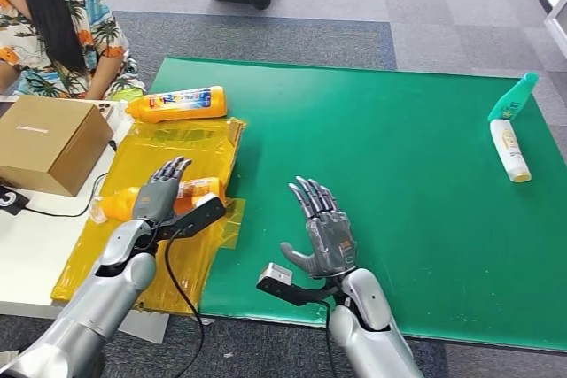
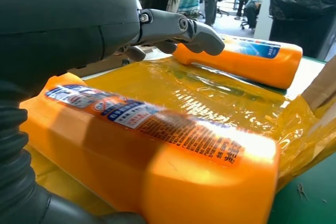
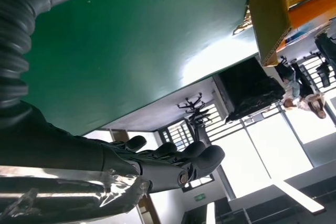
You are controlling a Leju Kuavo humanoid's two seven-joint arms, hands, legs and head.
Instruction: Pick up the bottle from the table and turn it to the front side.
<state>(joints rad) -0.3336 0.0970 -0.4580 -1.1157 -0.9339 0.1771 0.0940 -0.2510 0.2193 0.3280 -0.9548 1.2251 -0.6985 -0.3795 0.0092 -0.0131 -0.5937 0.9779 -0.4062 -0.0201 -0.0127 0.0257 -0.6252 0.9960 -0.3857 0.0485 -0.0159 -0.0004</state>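
Left hand (image 1: 160,190): lying over the near orange bottle (image 1: 194,192), fingers extended across its top, thumb low on the near side. The left wrist view shows the bottle (image 2: 158,150) on its side directly under the palm, label upward, with the fingers (image 2: 186,29) stretched straight above it. Whether the fingers actually press on the bottle cannot be told; no closed grasp is evident.

Right hand (image 1: 324,232): raised above the green mat (image 1: 401,174), palm open, fingers spread and pointing away from the robot, holding nothing. It stands well apart from the left hand, to that hand's right.

The near bottle lies on yellow plastic sheeting (image 1: 167,152). Beyond the left hand, a second orange bottle (image 1: 177,104) lies on its side at the sheeting's far edge. Left of that hand sits a brown cardboard box (image 1: 50,143), with a person in a patterned shirt (image 1: 80,15) behind it. Far right of the right hand lie a white bottle (image 1: 510,150) and a teal bottle (image 1: 514,97).
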